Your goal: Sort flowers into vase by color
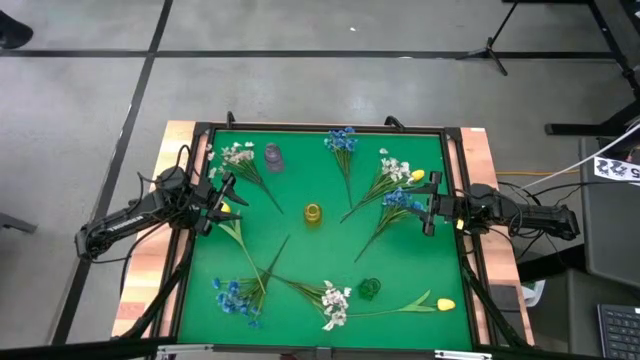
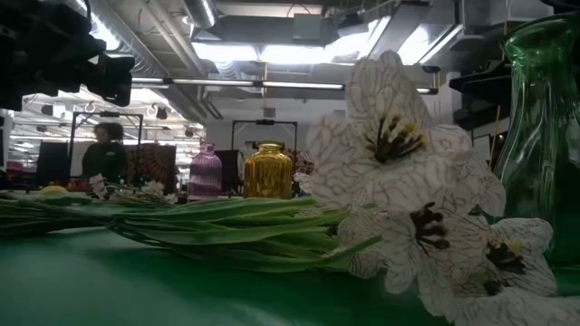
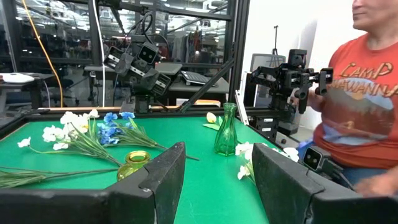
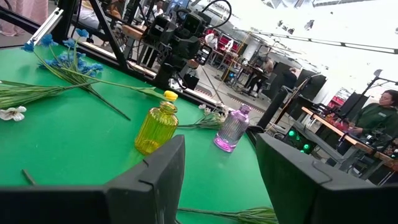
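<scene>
1. High view: I'm seeing thin-stemmed artificial flowers (image 1: 345, 150) lying scattered over the green felt table (image 1: 300, 255), with the ribbed yellow glass vase (image 1: 314, 213) at the centre; the small vases are reading only as blobs. The left gripper (image 1: 222, 195) and right gripper (image 1: 430, 205) are hovering at opposite edges.
2. Low view: veined white fabric petals (image 2: 399, 136) are blocking much of the picture; the green glass vase (image 2: 544, 127) is getting cut off.
3. Wrist views: both pincers are standing wide, holding nothing.

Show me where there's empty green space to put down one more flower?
The barest patch of the green mat is mid-table, below the yellow vase and above the green vase. Another lies between the purple vase and the blue flowers. The near edge and right side are crowded with stems.
</scene>
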Robot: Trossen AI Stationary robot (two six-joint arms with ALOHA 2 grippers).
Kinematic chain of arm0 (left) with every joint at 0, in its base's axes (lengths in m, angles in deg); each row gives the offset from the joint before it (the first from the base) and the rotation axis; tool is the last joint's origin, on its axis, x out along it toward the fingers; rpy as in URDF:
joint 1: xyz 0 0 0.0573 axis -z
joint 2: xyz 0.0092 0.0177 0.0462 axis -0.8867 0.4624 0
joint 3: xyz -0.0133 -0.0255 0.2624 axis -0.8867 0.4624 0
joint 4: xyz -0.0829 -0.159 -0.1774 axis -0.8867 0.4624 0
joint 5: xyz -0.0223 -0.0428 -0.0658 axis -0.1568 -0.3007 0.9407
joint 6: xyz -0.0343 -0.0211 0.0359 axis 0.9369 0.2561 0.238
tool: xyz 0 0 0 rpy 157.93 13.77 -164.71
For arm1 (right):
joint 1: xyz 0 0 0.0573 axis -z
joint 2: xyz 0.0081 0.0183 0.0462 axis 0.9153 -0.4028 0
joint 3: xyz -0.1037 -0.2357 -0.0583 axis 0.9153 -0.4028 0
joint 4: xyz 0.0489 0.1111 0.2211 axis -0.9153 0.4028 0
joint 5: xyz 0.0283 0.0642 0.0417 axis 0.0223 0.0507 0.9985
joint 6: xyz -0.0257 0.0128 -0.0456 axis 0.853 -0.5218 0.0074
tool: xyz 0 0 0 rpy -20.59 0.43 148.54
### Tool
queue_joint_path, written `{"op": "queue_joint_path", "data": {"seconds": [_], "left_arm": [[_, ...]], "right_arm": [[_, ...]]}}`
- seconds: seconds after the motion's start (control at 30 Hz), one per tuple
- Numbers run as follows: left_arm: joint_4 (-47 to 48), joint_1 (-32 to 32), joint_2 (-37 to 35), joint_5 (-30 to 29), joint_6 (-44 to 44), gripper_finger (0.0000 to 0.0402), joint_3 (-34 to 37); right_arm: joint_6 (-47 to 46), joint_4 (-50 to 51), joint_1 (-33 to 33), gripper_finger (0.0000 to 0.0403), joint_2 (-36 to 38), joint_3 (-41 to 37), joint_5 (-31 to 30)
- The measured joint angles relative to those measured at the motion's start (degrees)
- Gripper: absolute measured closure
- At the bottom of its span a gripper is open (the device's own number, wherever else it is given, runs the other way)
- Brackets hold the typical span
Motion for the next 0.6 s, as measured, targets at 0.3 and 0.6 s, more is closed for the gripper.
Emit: {"op": "queue_joint_path", "data": {"seconds": [0.3,0.6], "left_arm": [[0.0,0.0,0.0,0.0,0.0,0.0219,0.0],[0.0,0.0,0.0,0.0,0.0,0.0219,0.0]], "right_arm": [[0.0,0.0,0.0,0.0205,0.0,0.0,0.2],[-0.6,-1.7,0.0,0.0205,0.0,0.0,0.2]]}}
